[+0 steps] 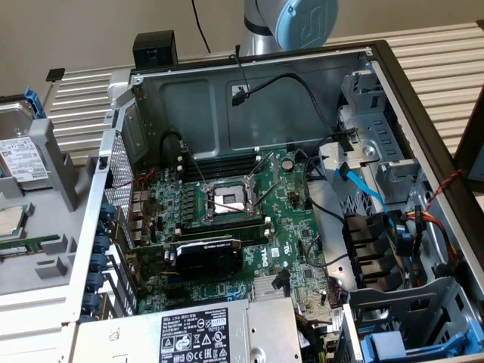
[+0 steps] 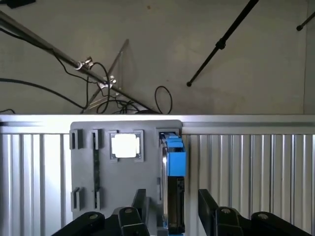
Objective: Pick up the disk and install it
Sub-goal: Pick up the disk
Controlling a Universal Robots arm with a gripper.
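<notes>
Where the disk (image 2: 173,167) stands upright, the wide-spread claw (image 2: 172,196) straddles it.

Robotics lab bench, as you ran it: an opened computer case (image 1: 227,98) lay with its motherboard (image 1: 291,189) exposed by the robot arm (image 1: 302,21). A grey parts fixture (image 2: 123,182) sat on the slatted metal table (image 2: 246,177). Stand poles (image 2: 221,44) and loose cables (image 2: 29,86) crossed the bare floor.
</notes>
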